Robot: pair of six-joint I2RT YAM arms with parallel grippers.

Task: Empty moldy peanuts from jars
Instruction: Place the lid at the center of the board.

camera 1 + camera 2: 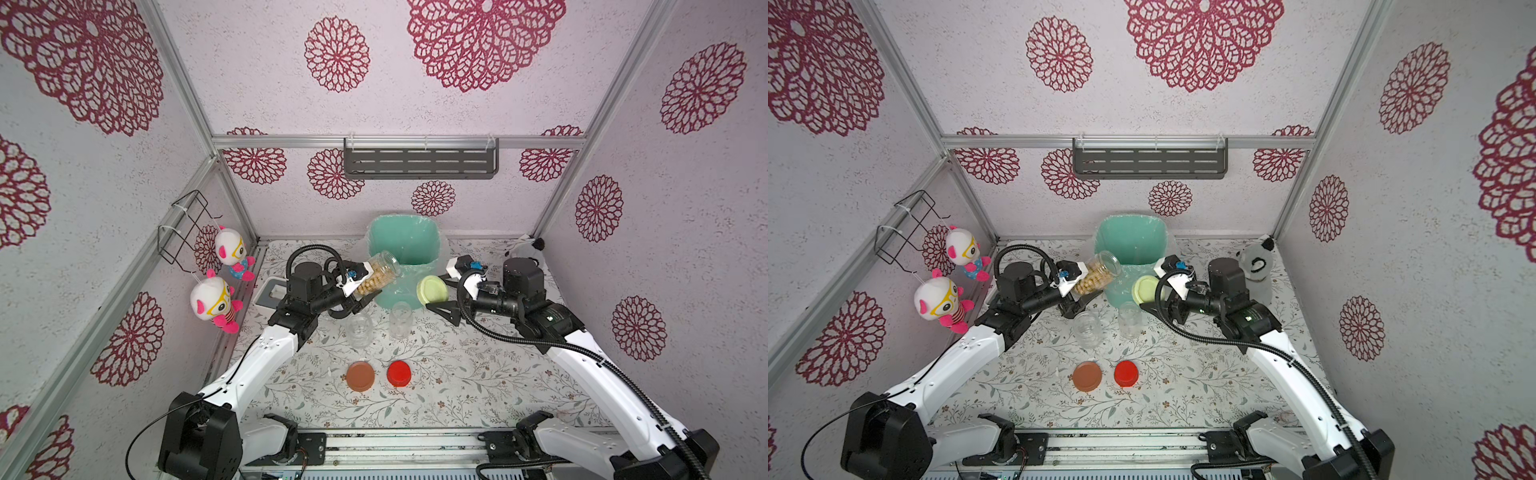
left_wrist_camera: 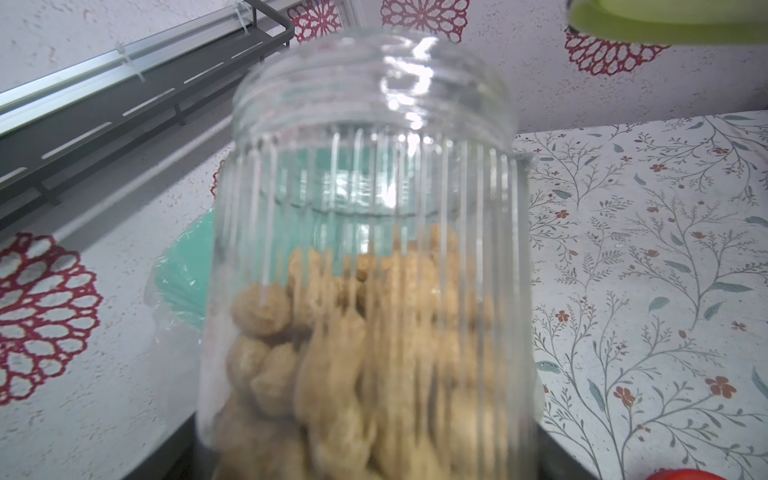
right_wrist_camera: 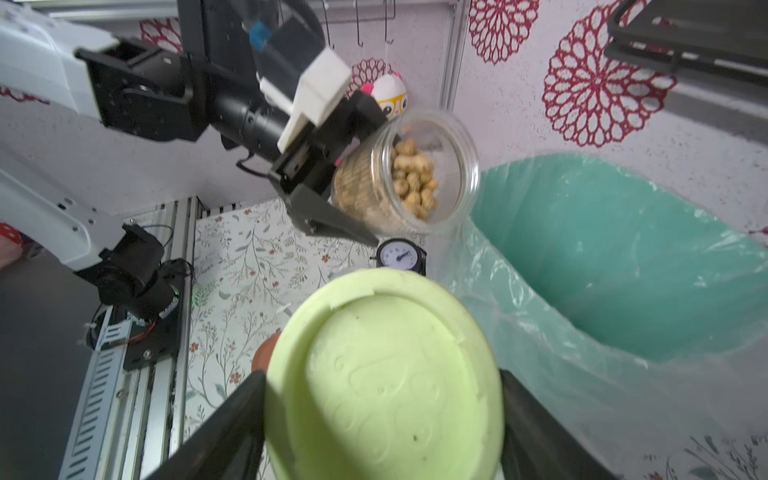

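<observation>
The left gripper (image 1: 369,281) is closed partway round the peanut jar (image 1: 384,270). It tips the open mouth toward the rim of the teal bin (image 1: 405,239) so that the peanuts (image 3: 413,183), all inside for now, can slide out. The right gripper (image 1: 439,291) spans wide across the yellow-green lid (image 1: 432,291), holding it aside from the pour. Two empty jars (image 1: 358,330) and the red lid (image 1: 398,373) (likely finished with) sit on the floral tablecloth (image 1: 457,374), between pale walls printed with crimson rosettes.

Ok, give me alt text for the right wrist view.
The right gripper holds a pale green lid in the foreground. Beyond it, the left gripper holds an open jar of peanuts tilted toward a plastic-lined teal bin.
</observation>
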